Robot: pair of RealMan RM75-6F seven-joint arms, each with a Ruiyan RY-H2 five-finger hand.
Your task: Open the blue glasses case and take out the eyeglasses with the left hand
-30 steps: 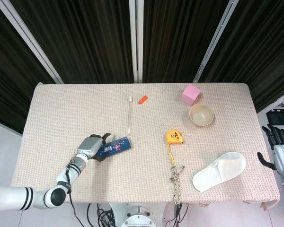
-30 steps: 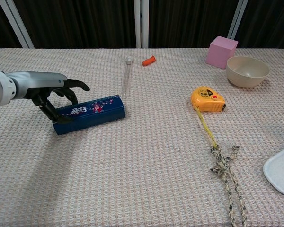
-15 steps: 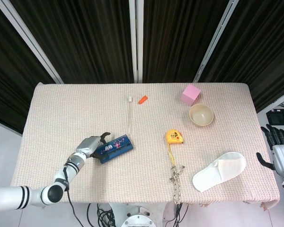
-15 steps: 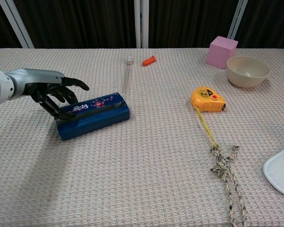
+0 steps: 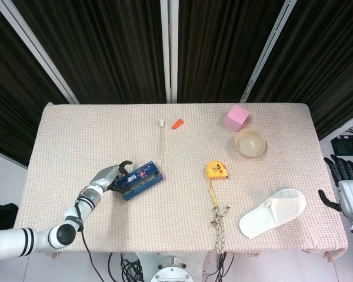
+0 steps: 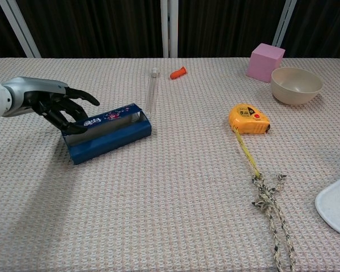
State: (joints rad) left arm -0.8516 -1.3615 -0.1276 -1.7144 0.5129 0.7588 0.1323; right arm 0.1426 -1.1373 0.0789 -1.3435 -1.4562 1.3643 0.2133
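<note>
— Chest view first: where's the blue glasses case (image 6: 106,133), and why is my left hand (image 6: 52,104) sitting at its end like that?

— The case lies on the tabletop (image 6: 158,192) at the left, lid tipped up and back along its far edge, so the inside shows as a pale strip. Your left hand is at the case's left end, fingers (image 6: 73,126) spread and curled down, the tips on the raised lid — I read that as propping it open, not gripping it. Nothing is clamped in that hand.

— Can you see the eyeglasses?

— Not clearly; the interior is too small and shaded to tell from either camera. I'd judge they're not yet out.

— And from the head view?

— Same story: left hand (image 5: 106,175) at the case's (image 5: 139,179) near-left end, case angled across the cloth. Your right hand (image 5: 346,187) hangs off the right edge of the tabletop, well apart from everything, fingers loosely apart and empty — out of the way, since the task is the left hand's.

— Anything close enough to bother me?

— A clear tube (image 6: 152,90) lies just beyond the case's right end — a wide sweep could knock it.
</note>
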